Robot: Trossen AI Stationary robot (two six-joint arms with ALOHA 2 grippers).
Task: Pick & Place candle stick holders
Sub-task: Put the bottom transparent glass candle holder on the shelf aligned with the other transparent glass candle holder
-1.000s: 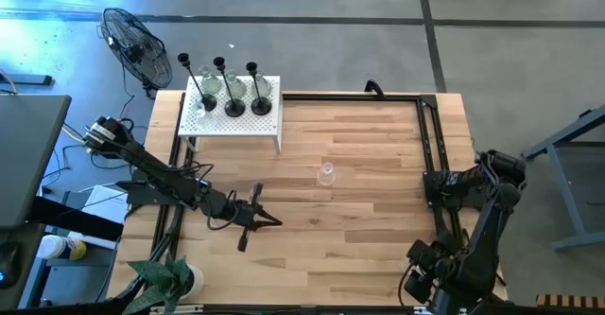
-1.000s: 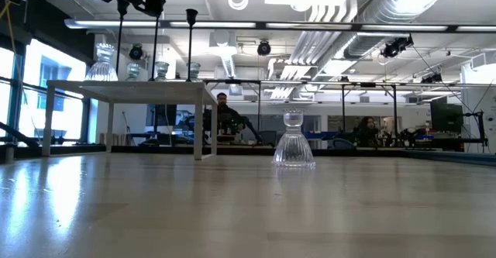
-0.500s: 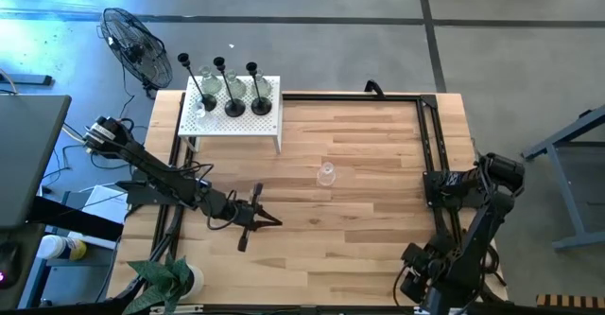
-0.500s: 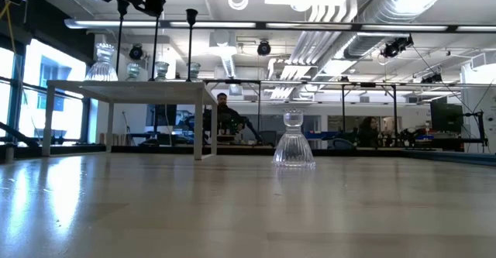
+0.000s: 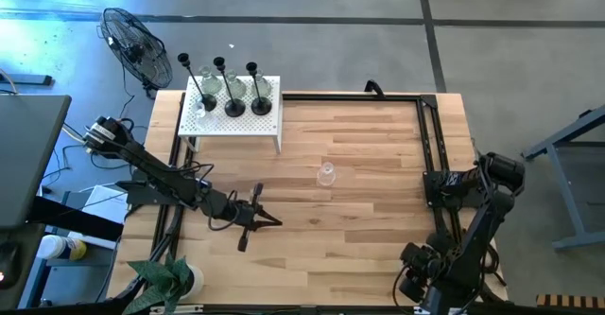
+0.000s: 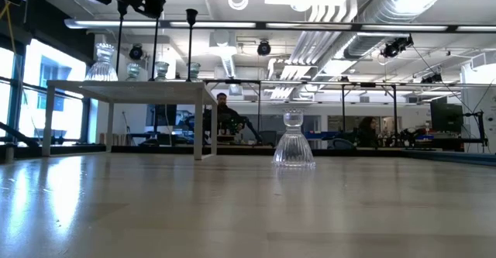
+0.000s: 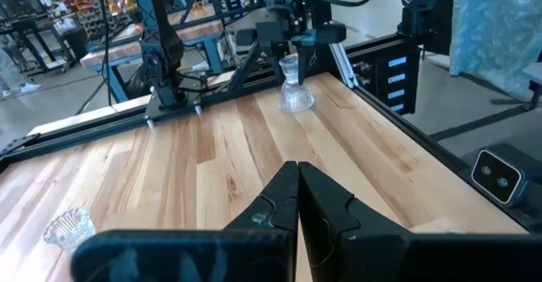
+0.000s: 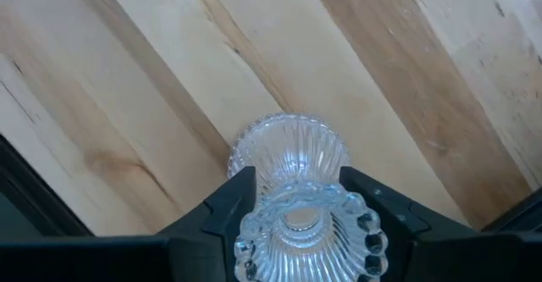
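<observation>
The right gripper (image 8: 296, 199) is clamped on a ribbed clear-glass candle holder (image 8: 292, 189) near the wooden table (image 5: 378, 145)'s right edge — apparently just above it. Keep it upright, squeeze steady; left gripper (image 7: 296, 199) waits pinched together.

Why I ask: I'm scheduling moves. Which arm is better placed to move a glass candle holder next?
Right, probably. The right gripper is shut on a glass holder by the table's right edge. The left gripper is shut, empty, and apart from the other glass holder mid-table.
</observation>
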